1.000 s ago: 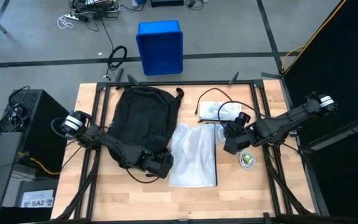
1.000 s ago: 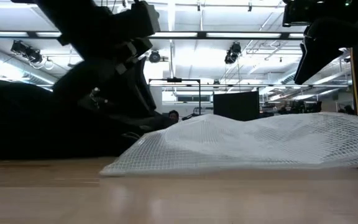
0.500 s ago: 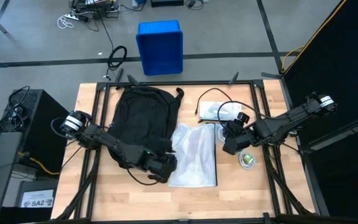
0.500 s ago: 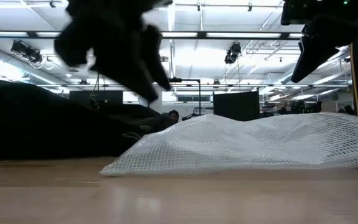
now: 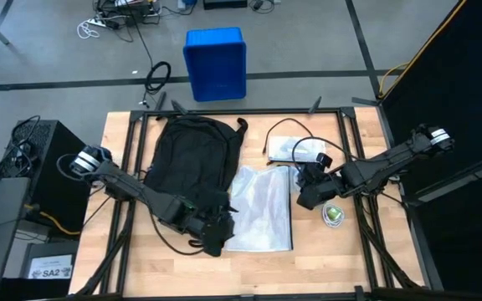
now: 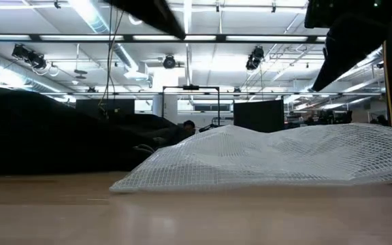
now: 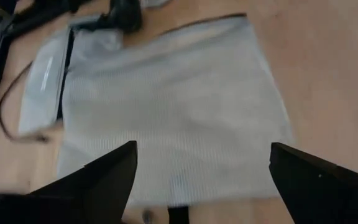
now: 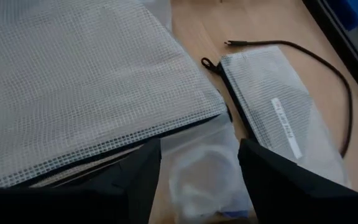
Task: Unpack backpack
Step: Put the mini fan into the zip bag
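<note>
backpack (image 5: 192, 159): lies flat on the table (image 5: 333, 259), rounded top toward the far edge, opening end toward the near edge. Black fabric; whether anything is still inside cannot be seen.
large mesh pouch (image 5: 260, 207): flat on the table just beside the backpack, on its right-arm side, near the opening end. Already out.
small mesh pouch (image 5: 297, 149): beyond the large mesh pouch, well apart from the backpack; a dark cable (image 8: 309, 59) loops around its far side.
clear bag (image 8: 202, 167): between the two pouches; contents cannot be told.
round green item (image 5: 333, 214): on the table past the large mesh pouch, farthest from the backpack.
left gripper (image 5: 212, 237): at the backpack's opening corner, raised off the table; fingers spread wide, nothing between them, large mesh pouch below in the wrist view.
right gripper (image 5: 307, 197): over the clear bag, at the large mesh pouch's side away from the backpack; fingers part way apart, not clamped on anything visible.
risk 1: if the left gripper reaches back into the backpack, it may pinch fabric or a strap instead of contents and drag the whole bag, as nothing pins the bag down.
risk 2: a dragged backpack would push the large mesh pouch, which lies right alongside.
risk 3: the right gripper closing low could snag the thin clear bag or the cable and pull the small mesh pouch along.
</note>
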Robot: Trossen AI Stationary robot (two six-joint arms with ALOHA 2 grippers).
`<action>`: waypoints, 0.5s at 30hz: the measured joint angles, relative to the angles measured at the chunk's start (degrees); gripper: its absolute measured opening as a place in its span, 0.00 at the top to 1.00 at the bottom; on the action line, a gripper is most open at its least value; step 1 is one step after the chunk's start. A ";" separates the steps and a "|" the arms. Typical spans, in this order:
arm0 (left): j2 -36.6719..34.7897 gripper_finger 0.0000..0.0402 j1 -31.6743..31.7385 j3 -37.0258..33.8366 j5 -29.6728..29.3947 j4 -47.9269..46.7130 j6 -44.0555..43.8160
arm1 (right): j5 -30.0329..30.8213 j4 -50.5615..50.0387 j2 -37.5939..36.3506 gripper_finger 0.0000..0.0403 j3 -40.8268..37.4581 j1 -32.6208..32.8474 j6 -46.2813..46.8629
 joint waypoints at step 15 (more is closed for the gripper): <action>-21.38 0.18 -2.80 -38.32 -13.54 43.77 -3.25 | -0.21 7.68 0.00 0.54 -7.02 -0.13 -1.39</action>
